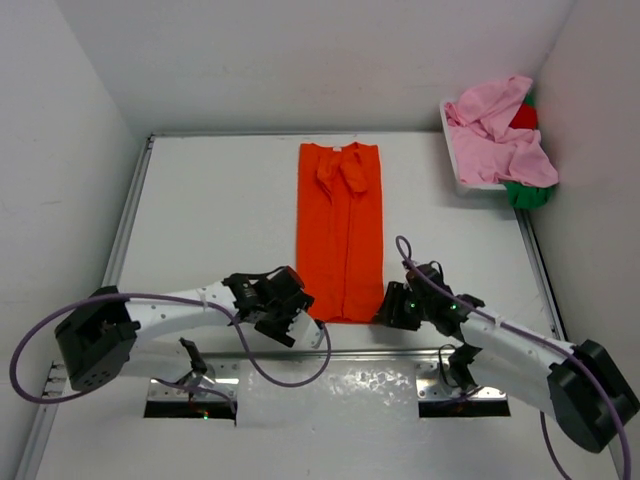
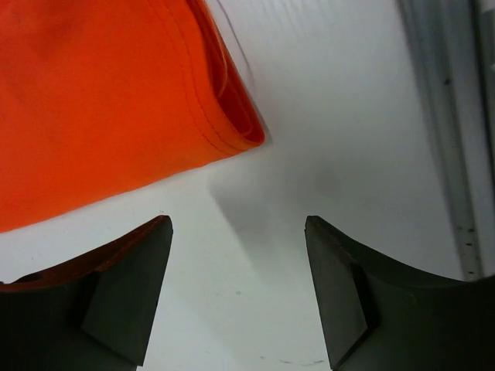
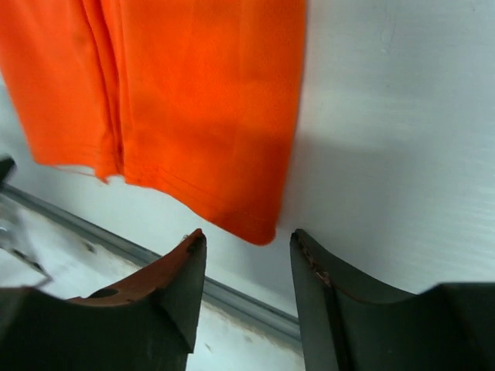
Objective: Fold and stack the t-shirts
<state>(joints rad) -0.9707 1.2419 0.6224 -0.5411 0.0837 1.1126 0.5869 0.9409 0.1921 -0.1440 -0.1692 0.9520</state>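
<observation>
The orange t-shirt (image 1: pixel 340 240) lies on the white table as a long narrow strip, folded lengthwise, collar at the far end. My left gripper (image 1: pixel 300 310) stands open just beside its near left corner. In the left wrist view only bare table shows between the fingers (image 2: pixel 131 294), with the orange t-shirt's (image 2: pixel 100 100) corner ahead and to the left. My right gripper (image 1: pixel 388 308) is open at the near right corner. The orange t-shirt's (image 3: pixel 193 100) hem corner sits just beyond the right gripper's (image 3: pixel 247 236) tips, not pinched. Pink (image 1: pixel 500 135), red (image 1: pixel 522 117) and green (image 1: pixel 528 193) t-shirts are heaped in the basket.
A white mesh basket (image 1: pixel 465 185) stands at the far right corner against the wall. Metal rails run along the table's left side (image 1: pixel 125 230) and right side (image 1: pixel 530 260), and another crosses the near edge (image 3: pixel 232 297). White walls close in on three sides.
</observation>
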